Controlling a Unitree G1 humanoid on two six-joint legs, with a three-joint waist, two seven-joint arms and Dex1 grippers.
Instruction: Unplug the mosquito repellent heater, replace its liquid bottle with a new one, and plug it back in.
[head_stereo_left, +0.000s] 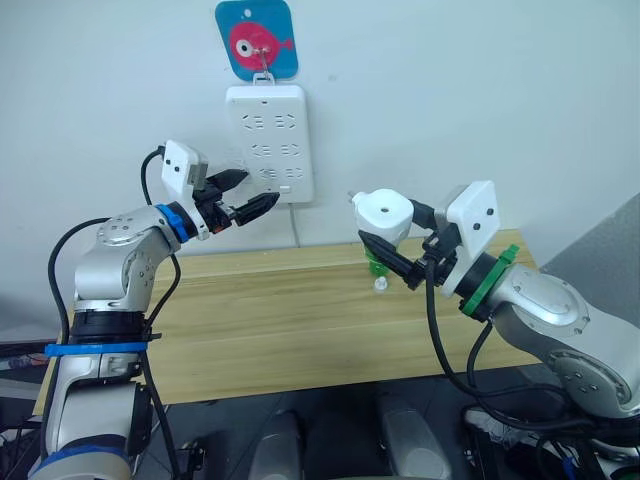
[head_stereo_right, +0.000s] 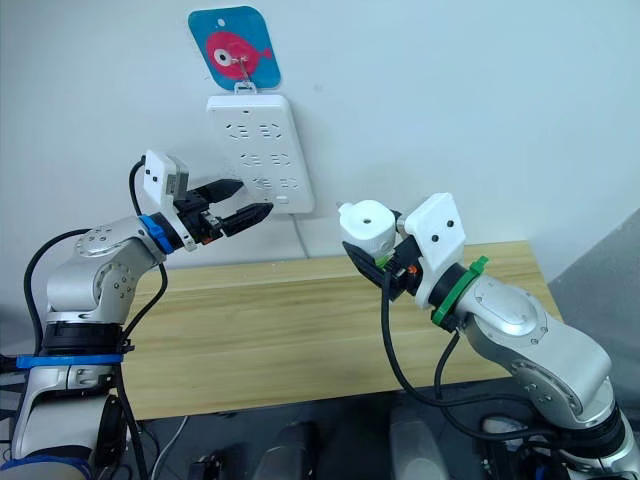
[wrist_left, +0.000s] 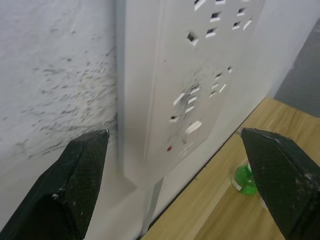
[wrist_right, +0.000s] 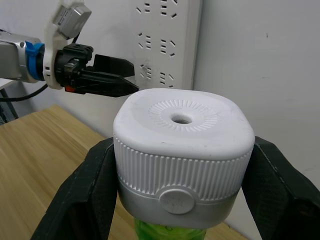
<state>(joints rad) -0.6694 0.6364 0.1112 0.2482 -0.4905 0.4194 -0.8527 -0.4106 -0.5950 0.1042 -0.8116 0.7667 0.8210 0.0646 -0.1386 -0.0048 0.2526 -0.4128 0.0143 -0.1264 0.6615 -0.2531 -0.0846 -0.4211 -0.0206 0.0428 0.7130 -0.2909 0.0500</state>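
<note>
The right tool (wrist_right: 182, 165) clamps the mosquito repellent heater (wrist_right: 182, 150) above the wooden table (head_stereo_left: 280, 320): rounded white plastic, ribbed sides, round vent hole, green bottle (wrist_right: 167, 232) beneath. The left tool (head_stereo_left: 245, 197) gapes wide, empty, beside the white wall power strip (head_stereo_left: 270, 140).

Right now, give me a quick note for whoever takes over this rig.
Right end effector: shut on the heater, held in the air off the wall, vent hole up, a green bottle under it.
Left end effector: open, holding nothing, beside the power strip on the wall.
Another green bottle and a small white cap are on the wooden table.
Done: heater unplugged.
Left: I cannot tell whether the bottle is swapped; check that, then plug the heater back in.
</note>
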